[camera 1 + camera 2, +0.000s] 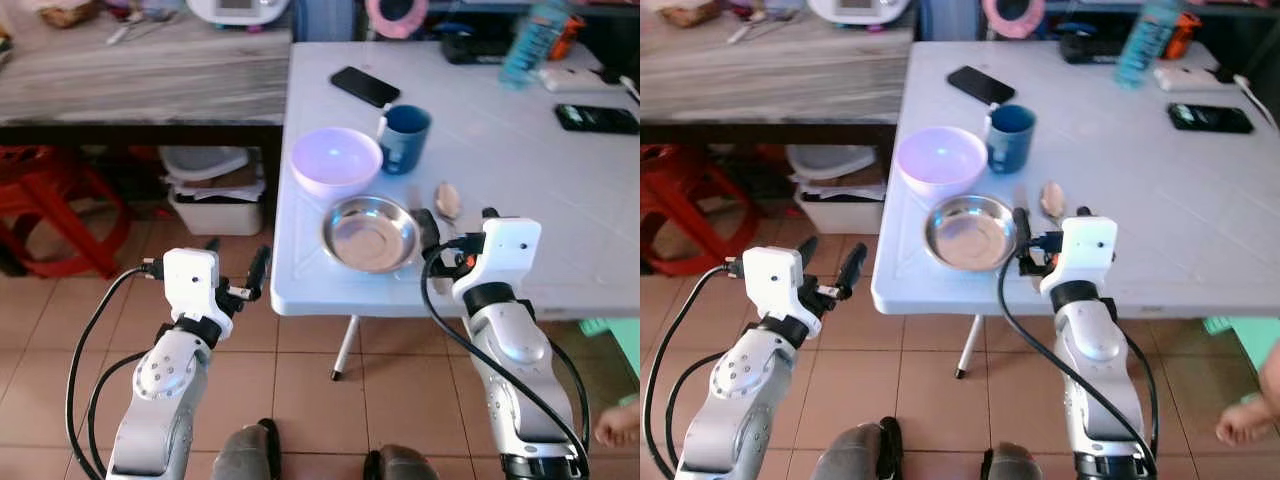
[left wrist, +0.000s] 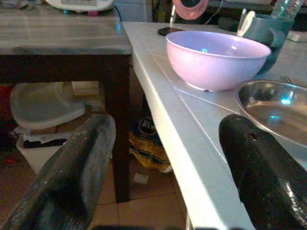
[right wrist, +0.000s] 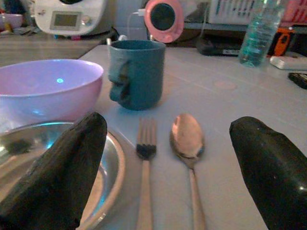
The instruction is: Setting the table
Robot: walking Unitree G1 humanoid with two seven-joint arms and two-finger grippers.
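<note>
Right gripper [image 3: 168, 167] fingers spread wide over fork [image 3: 145, 158] and spoon [image 3: 188, 143], fork seen from wrist. Left gripper [image 2: 163, 167] fingers apart beside counter [image 2: 192, 158] edge.

Left pincer [image 1: 238, 268]: arm raised forward, fingers spread apart, holding nothing. Right pincer [image 3: 163, 163]: arm bent upward, fingers [image 3: 57, 163] spread wide, likewise holding nothing.
</note>
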